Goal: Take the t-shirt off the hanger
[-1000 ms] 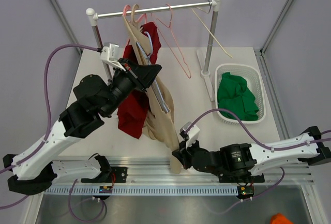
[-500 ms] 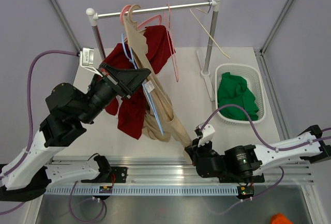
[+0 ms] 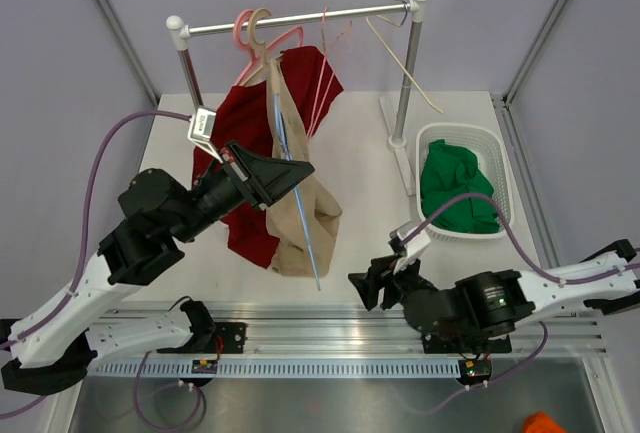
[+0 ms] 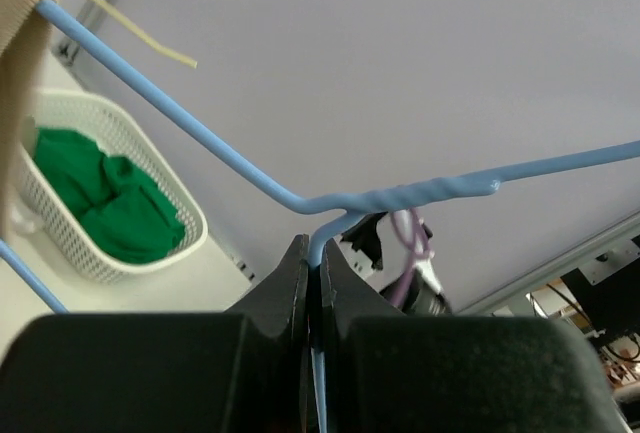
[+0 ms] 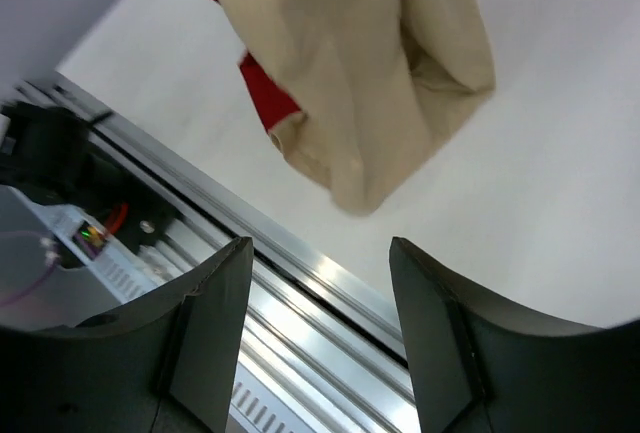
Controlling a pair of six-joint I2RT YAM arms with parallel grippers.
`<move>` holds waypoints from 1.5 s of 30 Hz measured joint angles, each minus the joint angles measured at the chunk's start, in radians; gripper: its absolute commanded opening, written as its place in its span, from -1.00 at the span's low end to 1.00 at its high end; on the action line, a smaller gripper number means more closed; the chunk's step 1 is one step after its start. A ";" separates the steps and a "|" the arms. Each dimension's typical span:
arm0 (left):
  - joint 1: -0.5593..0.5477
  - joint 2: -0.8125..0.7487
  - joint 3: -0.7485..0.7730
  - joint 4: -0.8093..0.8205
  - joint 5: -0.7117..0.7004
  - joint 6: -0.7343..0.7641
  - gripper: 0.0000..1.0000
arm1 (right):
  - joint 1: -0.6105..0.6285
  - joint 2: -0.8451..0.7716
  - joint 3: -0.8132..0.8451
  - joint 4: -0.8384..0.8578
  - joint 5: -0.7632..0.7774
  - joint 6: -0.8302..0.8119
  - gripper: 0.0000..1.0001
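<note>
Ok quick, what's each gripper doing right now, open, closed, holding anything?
Left gripper: closed on the blue hanger.
Right gripper: open, holding nothing.

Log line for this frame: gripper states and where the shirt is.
left gripper: shut on blue hanger | beige t-shirt: draped on hanger, not removed | right gripper: open, empty, clear of t-shirt

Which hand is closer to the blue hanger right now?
Left. The left hand is clamped on the blue hanger; the right hand is open, well above the table, beside the beige t-shirt hem and apart from it.
</note>
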 measured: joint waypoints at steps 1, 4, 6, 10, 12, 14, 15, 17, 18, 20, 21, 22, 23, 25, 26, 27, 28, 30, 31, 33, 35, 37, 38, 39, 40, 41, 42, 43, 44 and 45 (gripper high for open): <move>0.000 -0.004 -0.021 -0.002 0.006 -0.006 -1.00 | 0.000 -0.037 0.006 0.035 0.000 -0.051 0.33; 0.000 -0.007 -0.058 -0.009 0.021 -0.018 -1.00 | 0.000 -0.110 0.042 0.134 -0.018 -0.197 0.34; 0.000 -0.006 -0.063 -0.008 0.031 -0.019 -1.00 | 0.001 -0.129 0.085 0.209 -0.044 -0.301 0.44; 0.000 -0.006 -0.062 0.002 0.071 -0.022 -1.00 | -0.028 -0.080 0.187 0.330 -0.042 -0.477 0.76; 0.000 0.000 -0.057 -0.002 0.108 -0.023 -1.00 | -0.130 -0.042 0.210 0.368 -0.104 -0.533 0.84; 0.001 0.014 -0.039 -0.004 0.168 -0.026 -1.00 | -0.324 -0.019 0.199 0.394 -0.217 -0.570 0.89; 0.001 0.025 -0.026 -0.004 0.204 -0.029 -1.00 | -0.414 -0.012 0.188 0.399 -0.276 -0.581 0.94; 0.001 0.046 0.000 -0.004 0.287 -0.039 -1.00 | -0.596 0.000 0.171 0.400 -0.429 -0.600 0.98; 0.001 0.054 0.011 -0.003 0.327 -0.044 -1.00 | -0.659 0.011 0.171 0.401 -0.494 -0.608 0.99; 0.001 0.056 0.015 -0.003 0.387 -0.052 -1.00 | -0.741 0.041 0.176 0.412 -0.620 -0.632 0.99; 0.001 0.053 0.015 -0.005 0.413 -0.055 -1.00 | -0.751 0.059 0.180 0.417 -0.671 -0.643 0.99; 0.001 0.052 0.015 -0.006 0.434 -0.056 -1.00 | -0.759 0.079 0.184 0.423 -0.720 -0.655 0.99; 0.002 0.051 0.015 -0.009 0.455 -0.060 -1.00 | -0.764 0.099 0.187 0.431 -0.767 -0.668 0.99; 0.002 0.048 0.015 -0.010 0.494 -0.067 -1.00 | -0.774 0.136 0.188 0.446 -0.844 -0.689 0.99; 0.002 0.046 0.015 -0.010 0.513 -0.071 -1.00 | -0.784 0.150 0.188 0.450 -0.877 -0.696 0.99; 0.002 0.044 0.015 -0.010 0.532 -0.074 -1.00 | -0.800 0.163 0.188 0.454 -0.906 -0.701 0.99; 0.002 0.041 0.015 -0.010 0.550 -0.077 -1.00 | -0.819 0.176 0.188 0.463 -0.928 -0.705 0.97; 0.002 0.035 0.015 -0.010 0.585 -0.085 -1.00 | -0.860 0.196 0.188 0.486 -0.961 -0.705 0.79; 0.002 0.032 0.015 -0.010 0.603 -0.089 -1.00 | -0.879 0.205 0.188 0.503 -0.972 -0.703 0.70; 0.002 0.024 0.015 -0.010 0.637 -0.096 -1.00 | -0.912 0.221 0.188 0.540 -0.989 -0.694 0.36; 0.002 0.018 0.015 -0.010 0.672 -0.100 -1.00 | -0.927 0.237 0.188 0.583 -0.994 -0.679 -0.25; 0.002 0.012 0.017 -0.021 0.694 -0.100 -1.00 | -0.929 0.245 0.188 0.614 -0.994 -0.663 -0.91; 0.002 0.008 0.021 -0.037 0.702 -0.095 -1.00 | -0.929 0.245 0.188 0.623 -0.989 -0.657 -1.00; 0.002 0.006 0.030 -0.060 0.705 -0.085 -1.00 | -0.929 0.243 0.188 0.629 -0.979 -0.647 -1.00; 0.002 0.003 0.042 -0.083 0.707 -0.073 -1.00 | -0.930 0.240 0.188 0.630 -0.961 -0.638 -1.00; 0.002 -0.002 0.055 -0.113 0.707 -0.057 -1.00 | -0.930 0.233 0.187 0.630 -0.937 -0.630 -1.00; 0.002 -0.011 0.067 -0.140 0.706 -0.039 -1.00 | -0.930 0.220 0.184 0.630 -0.915 -0.625 -1.00; 0.002 -0.022 0.081 -0.170 0.703 -0.019 -1.00 | -0.930 0.200 0.176 0.629 -0.882 -0.618 -1.00; 0.002 -0.036 0.094 -0.201 0.700 0.000 -1.00 | -0.930 0.179 0.170 0.624 -0.854 -0.613 -1.00; 0.002 -0.054 0.109 -0.240 0.696 0.022 -1.00 | -0.930 0.149 0.166 0.616 -0.822 -0.606 -1.00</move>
